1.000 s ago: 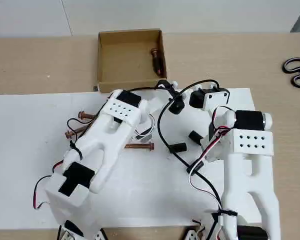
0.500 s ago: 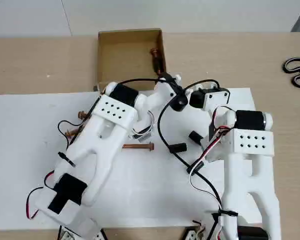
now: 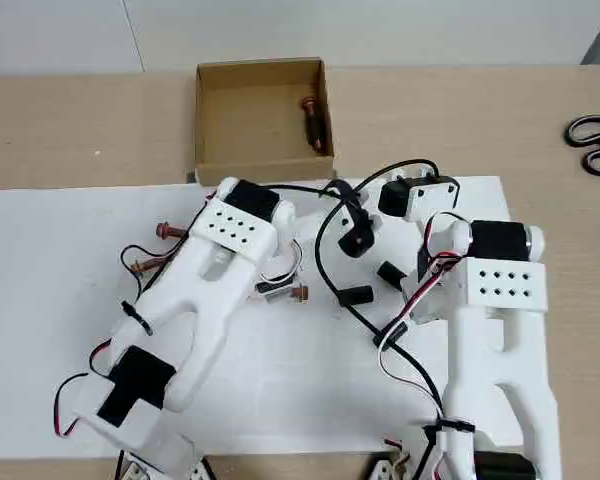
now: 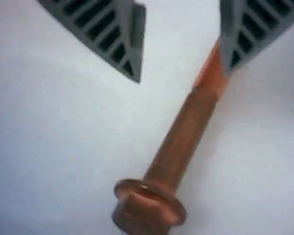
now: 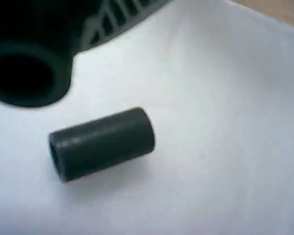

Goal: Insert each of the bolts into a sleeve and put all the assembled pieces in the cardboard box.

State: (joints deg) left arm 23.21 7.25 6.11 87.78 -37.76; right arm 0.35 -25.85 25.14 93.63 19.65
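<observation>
The step in hand is picking up a bolt (image 4: 181,142). The left claw (image 4: 181,68) stands apart over it, one finger touching the shank's tip and the head lying out beyond the tips. The next move likely calls for centring on the shank, then closing. The right wrist view adds a loose sleeve (image 5: 103,144) just ahead of the right claw (image 5: 88,34), whose state I cannot tell. The high view adds the cardboard box (image 3: 205,110), well beyond the left claw, with one assembled piece (image 3: 315,120) inside.

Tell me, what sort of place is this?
Most likely a robotics lab or test bench: two white robot arms sit at a wooden table, over a white sheet strewn with copper bolts and black sleeves, with a cardboard box beyond.
</observation>
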